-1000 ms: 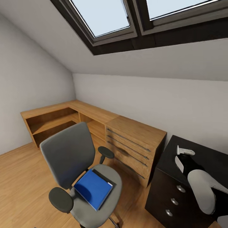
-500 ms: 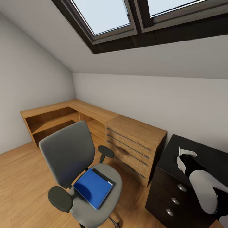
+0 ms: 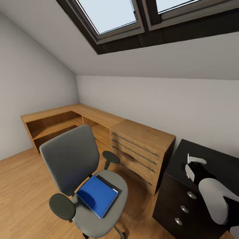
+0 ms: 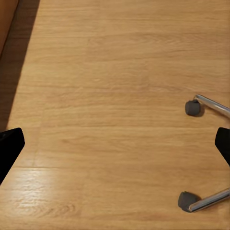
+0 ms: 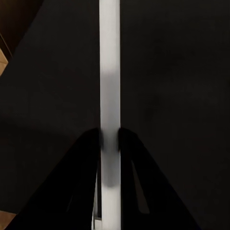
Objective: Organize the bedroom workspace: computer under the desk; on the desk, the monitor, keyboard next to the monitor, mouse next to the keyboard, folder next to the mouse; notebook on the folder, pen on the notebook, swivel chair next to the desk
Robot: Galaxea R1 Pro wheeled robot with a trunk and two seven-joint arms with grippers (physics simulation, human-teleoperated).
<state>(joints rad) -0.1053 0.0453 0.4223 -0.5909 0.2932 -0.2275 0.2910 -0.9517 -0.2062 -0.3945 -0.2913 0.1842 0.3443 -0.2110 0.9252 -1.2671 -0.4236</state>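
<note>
- Little has shifted since a second ago: my head has tipped a touch, so the chair (image 3: 87, 186) and room slide slightly in view, while my right pincer (image 3: 193, 166) over the desk (image 3: 219, 161) sits much as it did.
- That right pincer is clenched on the pen (image 5: 109, 96), pinching the white stick partway along; its long axis runs straight out ahead between the fingers.
- Black desk top lies right beneath the pen, near the corner above the drawers (image 3: 181, 209).
- The folder (image 3: 97, 196) lies flat on the chair seat, off to my left and lower than the desk, one corner pointing at me.
- My left arm is the nearer to it, I judge: its pincer (image 4: 115, 146) is released, fingers spread wide, hanging over bare wood floor (image 4: 110, 72) beside the chair's chrome legs and casters (image 4: 193, 107).
- The pen goes on last, so I reckon the folder must reach the desk first.
- A sloped ceiling with skylights (image 3: 109, 15) and a wooden dresser (image 3: 142, 149) against the wall hem in the chair; room to roll is tight.
</note>
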